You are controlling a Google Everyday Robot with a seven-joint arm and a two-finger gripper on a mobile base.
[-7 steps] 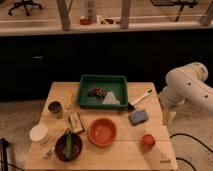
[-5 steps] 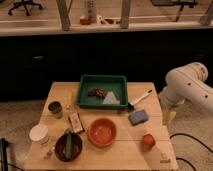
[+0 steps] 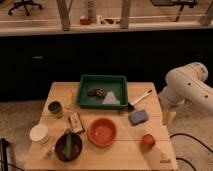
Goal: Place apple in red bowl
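The apple (image 3: 148,140) sits right of the red bowl (image 3: 102,132); the gripper (image 3: 167,118) hangs beside the table (image 3: 62,95). Its grip we cannot tell.

1 bulky, rounded white arm (image 3: 187,86); pale pincer (image 3: 168,116) just right of table (image 3: 125,156)

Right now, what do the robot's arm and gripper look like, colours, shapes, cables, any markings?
The white robot arm is glossy, built of thick rounded shell segments with a bulbous joint. The gripper is the paler cream piece at its lower end, just right of the light wooden table. No markings show. A thin dark cable lies on the floor below.
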